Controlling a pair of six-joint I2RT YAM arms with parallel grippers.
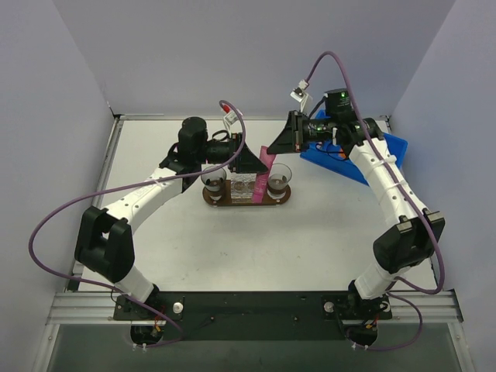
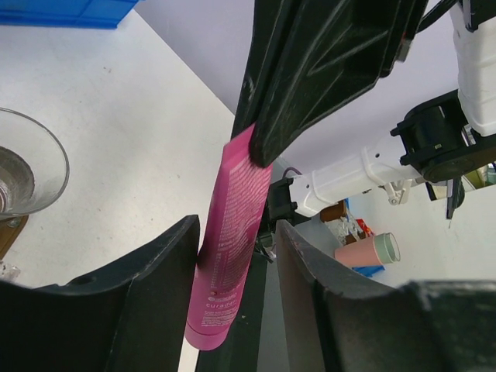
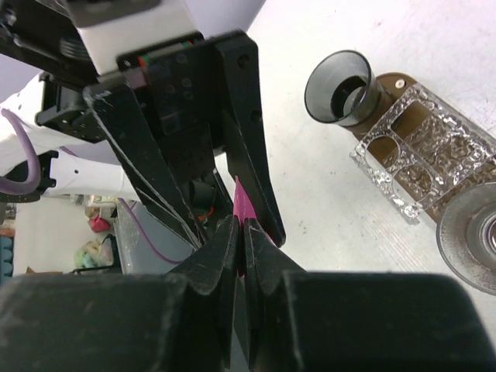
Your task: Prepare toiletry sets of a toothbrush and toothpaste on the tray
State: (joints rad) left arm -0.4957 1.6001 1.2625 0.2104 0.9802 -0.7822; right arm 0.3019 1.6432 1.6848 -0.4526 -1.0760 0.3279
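Centrally, on the white table (image 1: 310, 240), two glass cups (image 1: 214, 180) and a clear holder (image 1: 243, 187) are borne on the tray (image 1: 232, 204) (blue bin (image 1: 387, 151): far right corner), while above it the magenta toothpaste (image 2: 229, 240) is clamped by the right gripper (image 3: 242, 232) between the parted jaws of the left gripper (image 2: 238, 225).

I have open room on the white table (image 1: 256, 252) in front of the dark-brown wooden tray (image 1: 246, 204). Over the tray it is crowded. The left glass cup (image 1: 214, 180), the clear plastic holder (image 1: 242, 187) and the right glass cup (image 1: 279, 177) stand on it. The left gripper (image 1: 252, 160) and right gripper (image 1: 276, 144) meet at the magenta toothpaste tube (image 1: 265, 173) above. A blue plastic bin (image 1: 387, 151) blocks the far right.
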